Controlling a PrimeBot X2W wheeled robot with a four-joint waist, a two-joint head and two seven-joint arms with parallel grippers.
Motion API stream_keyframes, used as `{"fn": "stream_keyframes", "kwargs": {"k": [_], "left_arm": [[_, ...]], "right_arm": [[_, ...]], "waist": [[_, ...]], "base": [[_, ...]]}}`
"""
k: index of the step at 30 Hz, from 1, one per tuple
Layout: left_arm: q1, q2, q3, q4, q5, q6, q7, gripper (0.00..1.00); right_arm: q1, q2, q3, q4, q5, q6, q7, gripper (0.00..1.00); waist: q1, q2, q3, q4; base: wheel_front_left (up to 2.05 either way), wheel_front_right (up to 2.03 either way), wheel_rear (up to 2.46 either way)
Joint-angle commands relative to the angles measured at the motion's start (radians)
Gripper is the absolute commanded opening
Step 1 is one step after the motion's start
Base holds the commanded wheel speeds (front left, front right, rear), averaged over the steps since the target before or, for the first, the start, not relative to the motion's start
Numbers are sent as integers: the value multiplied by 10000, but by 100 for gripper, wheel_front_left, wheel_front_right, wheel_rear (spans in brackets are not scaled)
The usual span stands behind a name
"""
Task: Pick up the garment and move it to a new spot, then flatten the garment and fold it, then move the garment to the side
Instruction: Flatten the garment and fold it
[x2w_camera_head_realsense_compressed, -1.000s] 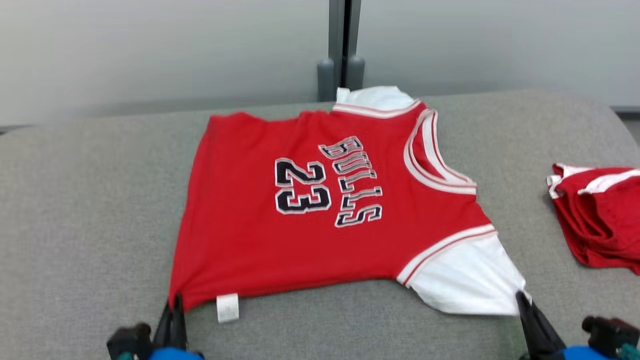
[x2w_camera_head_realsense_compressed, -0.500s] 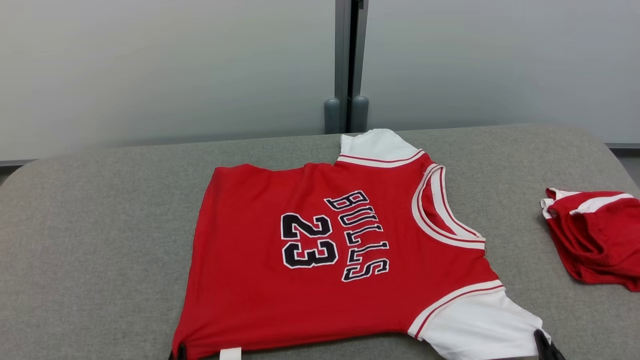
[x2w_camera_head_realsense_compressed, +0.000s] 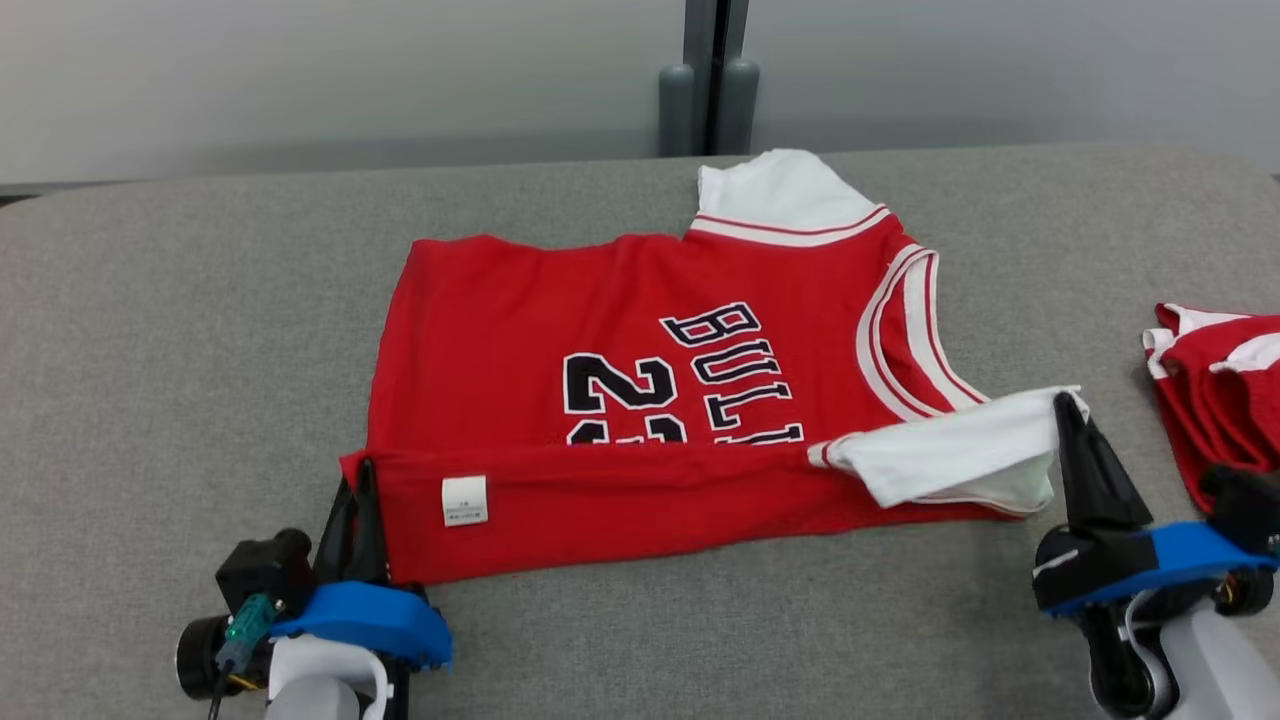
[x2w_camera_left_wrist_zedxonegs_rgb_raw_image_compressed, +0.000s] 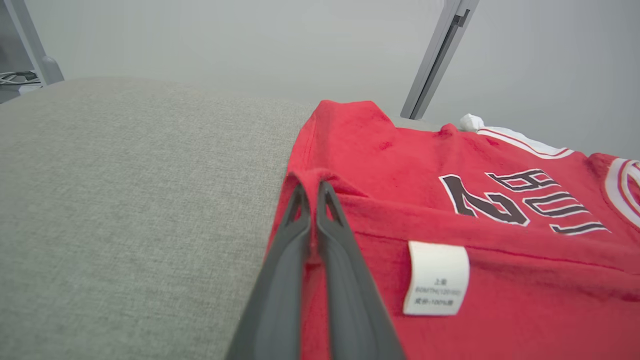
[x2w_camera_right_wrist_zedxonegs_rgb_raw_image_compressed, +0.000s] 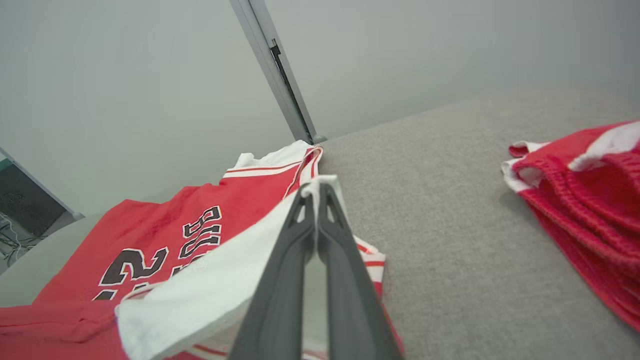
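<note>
- The left gripper (x2w_camera_head_realsense_compressed: 358, 478), two long dark fingers on a blue mount, is pinching the near hem corner of the red basketball jersey with white sleeves and black lettering (x2w_camera_head_realsense_compressed: 620, 320), its jaws pressed together on the cloth.
- The right gripper (x2w_camera_head_realsense_compressed: 1068, 410) is clamping the tip of the near white sleeve (x2w_camera_head_realsense_compressed: 950, 455) just as tightly, holding it raised beside the neckline.
- Between them the near red edge is lying doubled over onto the number, the small white care label (x2w_camera_head_realsense_compressed: 465, 500) facing up; I am judging this to be the fold under way.
- The sleeve side is sitting farther in than the hem side, so the crease is risking a skew, and thin cloth could be slipping from either pinch.
- The jersey is lying mid-way across the grey woven tabletop (x2w_camera_head_realsense_compressed: 180, 330).
- The crumpled red-and-white garment pile (x2w_camera_head_realsense_compressed: 1220, 400) is sitting near the right arm, which could be snagging it on a wide sweep.
- The far white sleeve (x2w_camera_head_realsense_compressed: 780, 195) is sticking out past the far edge, likely trapping a wrinkle.
</note>
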Motion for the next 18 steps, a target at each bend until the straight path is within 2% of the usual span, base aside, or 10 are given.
{"fn": "stream_keyframes", "kwargs": {"k": [1, 13, 14, 15, 16, 18], "left_arm": [[-332, 2, -65, 71, -27, 94, -25, 0], [-1806, 4, -229, 679, 209, 140, -26, 0], [-1850, 4, -228, 702, 167, 127, -26, 25], [-1875, 6, -196, 676, 62, 140, -27, 99], [-1863, 4, -181, 656, -43, 142, -27, 100], [-1727, 1, -169, 518, -160, 156, -27, 100]], "right_arm": [[-491, 27, -93, 219, -132, 1, -44, 0], [-2684, 164, -446, 1967, -743, 1, -40, 0], [-2757, 194, -464, 2038, -761, 1, -40, 20], [-2805, 218, -523, 2082, -793, 1, -40, 90], [-2824, 252, -579, 2125, -810, 1, -40, 100], [-2775, 275, -777, 1998, -812, 1, -41, 100]], "waist": [[-3, -2, 323, 189], [-3, -2, 1261, 345], [-3, -2, 1289, 345], [-3, -2, 1302, 344], [-3, -2, 1288, 349], [-3, -2, 1238, 363]], "base": [[0, 0, 0], [0, 0, 0], [0, 0, 0], [0, 0, 0], [0, 0, 0], [0, 0, 0]]}}
